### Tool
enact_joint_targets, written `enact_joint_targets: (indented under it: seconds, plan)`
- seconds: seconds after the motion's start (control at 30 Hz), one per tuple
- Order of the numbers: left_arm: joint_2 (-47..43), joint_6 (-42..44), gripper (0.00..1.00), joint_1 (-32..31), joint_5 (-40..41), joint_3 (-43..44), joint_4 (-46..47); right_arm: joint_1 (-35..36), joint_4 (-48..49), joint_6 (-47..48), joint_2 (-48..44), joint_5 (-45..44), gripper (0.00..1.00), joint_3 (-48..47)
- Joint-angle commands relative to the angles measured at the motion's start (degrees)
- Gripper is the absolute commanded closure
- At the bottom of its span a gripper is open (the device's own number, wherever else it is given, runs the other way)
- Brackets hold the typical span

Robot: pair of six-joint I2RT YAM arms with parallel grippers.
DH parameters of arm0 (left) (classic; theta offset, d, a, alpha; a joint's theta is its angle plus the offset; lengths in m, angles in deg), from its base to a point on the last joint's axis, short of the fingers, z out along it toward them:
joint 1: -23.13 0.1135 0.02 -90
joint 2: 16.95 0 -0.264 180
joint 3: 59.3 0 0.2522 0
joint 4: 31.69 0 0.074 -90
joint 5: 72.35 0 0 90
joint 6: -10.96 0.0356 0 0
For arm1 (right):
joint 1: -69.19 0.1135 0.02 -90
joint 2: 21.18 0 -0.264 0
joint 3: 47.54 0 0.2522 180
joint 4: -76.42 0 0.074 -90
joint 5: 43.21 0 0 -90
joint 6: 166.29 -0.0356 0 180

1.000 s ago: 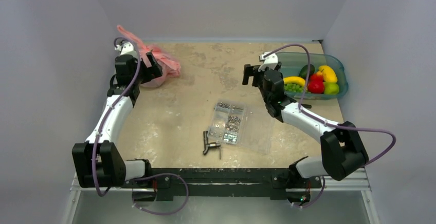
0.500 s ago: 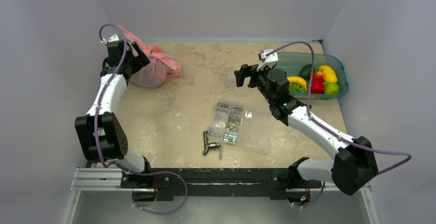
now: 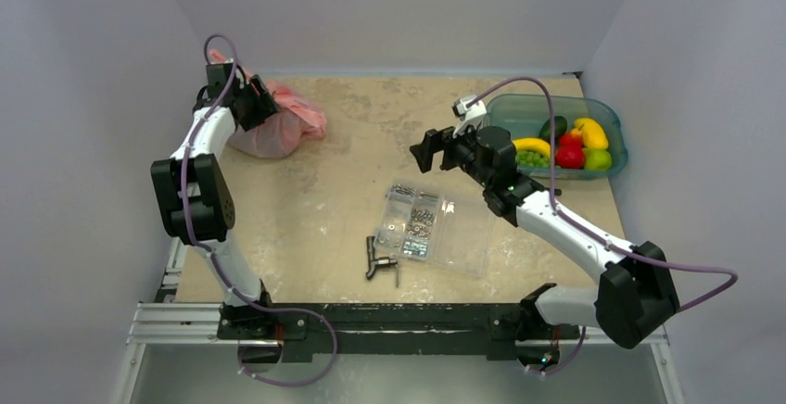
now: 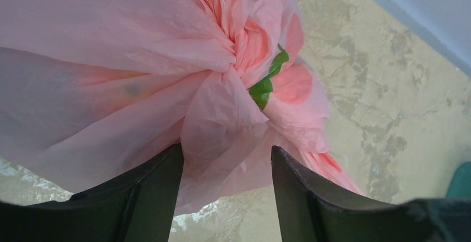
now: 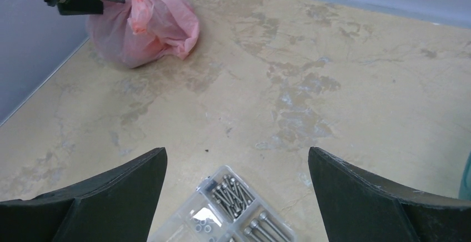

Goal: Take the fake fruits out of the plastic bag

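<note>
The pink plastic bag (image 3: 283,128) lies at the table's far left, its top twisted shut; a green leaf print (image 4: 266,84) shows near the twist. The fake fruits are in the teal bin at the far right. My left gripper (image 3: 256,107) is at the bag's top. In the left wrist view a bunched fold of the bag (image 4: 222,114) sits between the jaws of that gripper (image 4: 226,149), which stand partly apart. My right gripper (image 3: 423,150) hovers open over mid-table with nothing between its fingers (image 5: 237,150). From there the bag (image 5: 150,25) shows far left.
A clear compartmented screw box (image 3: 414,221) lies mid-table, below the right gripper (image 5: 233,208). A black tool (image 3: 380,263) lies beside it. At the far right a teal bin (image 3: 519,107) holds a banana, green grapes and other fruit. Walls close in on both sides.
My left arm has swung down to the bag's top and its jaws have narrowed around a fold of plastic. My right gripper has moved left, away from the bin.
</note>
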Motion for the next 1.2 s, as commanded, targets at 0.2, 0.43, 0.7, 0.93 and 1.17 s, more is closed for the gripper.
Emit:
enact_joint_targets:
  seconds: [0.2,0.43,0.7,0.93,1.17]
  plan:
    - [4.88,-1.48,0.88,0.12,-8.06,7.50,-9.29,-0.07,-0.13,-7.97,-0.33,3.78,0.01,1.10]
    - [5.45,-5.45,1.00,-5.22,-14.07,7.10,-8.16,-0.08,-0.85,-11.89,1.48,2.28,0.01,0.86]
    - [2.22,-7.46,1.00,-15.35,-15.98,3.76,-6.23,-0.11,-2.55,-13.23,5.26,1.63,0.01,-2.19]
    - [2.44,-7.60,1.00,-25.39,-14.95,3.92,-8.55,0.09,-2.91,-14.42,7.02,1.17,0.01,-3.53]
    - [0.77,-9.94,1.00,-27.44,-15.68,3.05,-8.53,0.26,-6.15,-14.66,10.69,0.65,0.01,-8.04]
